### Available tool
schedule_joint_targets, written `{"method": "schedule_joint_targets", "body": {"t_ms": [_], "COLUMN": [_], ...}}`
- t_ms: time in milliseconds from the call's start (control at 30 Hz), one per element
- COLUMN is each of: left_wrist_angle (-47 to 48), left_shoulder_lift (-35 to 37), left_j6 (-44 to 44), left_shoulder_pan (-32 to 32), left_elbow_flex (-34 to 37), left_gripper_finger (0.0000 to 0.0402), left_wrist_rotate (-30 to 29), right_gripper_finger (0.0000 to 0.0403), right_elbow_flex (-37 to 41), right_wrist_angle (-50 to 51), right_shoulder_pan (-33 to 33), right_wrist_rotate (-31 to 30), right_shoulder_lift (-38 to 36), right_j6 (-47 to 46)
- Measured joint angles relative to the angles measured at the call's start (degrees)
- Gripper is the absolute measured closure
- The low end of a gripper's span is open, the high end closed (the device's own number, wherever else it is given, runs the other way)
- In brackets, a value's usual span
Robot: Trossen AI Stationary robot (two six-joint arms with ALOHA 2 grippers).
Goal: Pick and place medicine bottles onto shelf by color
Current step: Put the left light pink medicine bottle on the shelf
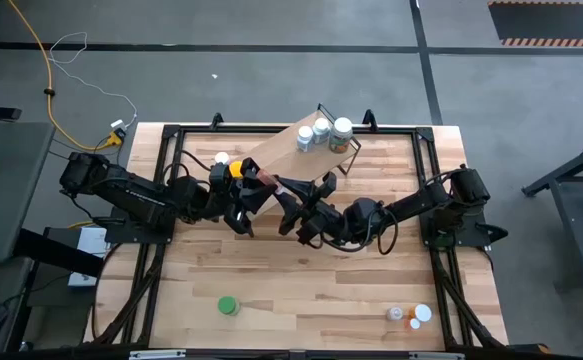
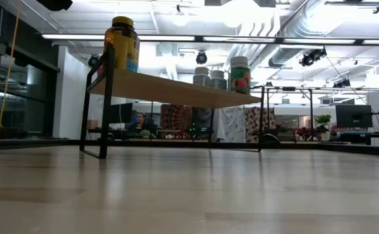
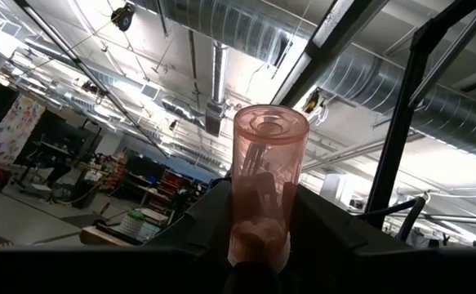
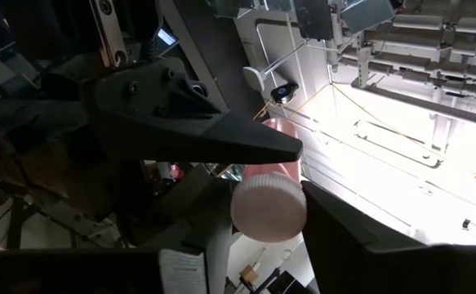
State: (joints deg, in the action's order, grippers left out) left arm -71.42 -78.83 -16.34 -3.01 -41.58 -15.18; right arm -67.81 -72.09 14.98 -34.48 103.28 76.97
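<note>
Both arms meet above the middle of the worktop (image 1: pixel 301 300), just in front of the shelf (image 1: pixel 281 150), and between them is one pink bottle (image 1: pixel 268 183). The left pincer (image 1: pixel 249 195) is closed partway around this translucent pink bottle (image 3: pixel 266 192), its two dark fingers (image 3: pixel 197 233) pressed on either side of the lower body, the bottle's base pointing up toward the ceiling in the left wrist view. The right pincer (image 1: pixel 291 190) faces it from the other side; in the right wrist view its fingers (image 4: pixel 213 135) flank the pale pink cap (image 4: pixel 269 208) of the same bottle, closed in near it, though whether they actually grip the cap cannot be told. The shelf stands slantwise at the far side of the worktop. At its right end stand three white-capped bottles (image 1: pixel 323 132) close together, one of them with a green label (image 2: pixel 240 75). At its left end stands one amber jar with a yellow lid (image 2: pixel 121 44), and the high view shows a white cap (image 1: pixel 221 159) just beside it. On the near part of the worktop, well apart from the arms, lies one green bottle (image 1: pixel 228 306) to the left, and near the right corner a cluster of small bottles (image 1: pixel 411 316), white and orange, about three, too small to count surely.
</note>
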Motion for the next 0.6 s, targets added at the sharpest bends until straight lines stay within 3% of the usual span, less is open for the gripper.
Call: {"method": "schedule_joint_targets", "body": {"t_ms": [200,600], "left_wrist_angle": [0.03,0.07], "left_shoulder_lift": [0.00,0.20], "left_j6": [0.45,3.49], "left_shoulder_pan": [-0.01,-0.04], "left_elbow_flex": [0.02,0.02], "left_gripper_finger": [0.0283,0.0160], "left_wrist_rotate": [0.02,1.07], "right_gripper_finger": [0.0283,0.0284], "right_elbow_flex": [0.00,0.00], "right_wrist_angle": [0.00,-0.88], "right_shoulder_pan": [-0.01,0.02], "right_wrist_rotate": [-0.07,-4.53], "right_shoulder_lift": [0.00,-0.53], "right_j6": [0.26,3.06]}}
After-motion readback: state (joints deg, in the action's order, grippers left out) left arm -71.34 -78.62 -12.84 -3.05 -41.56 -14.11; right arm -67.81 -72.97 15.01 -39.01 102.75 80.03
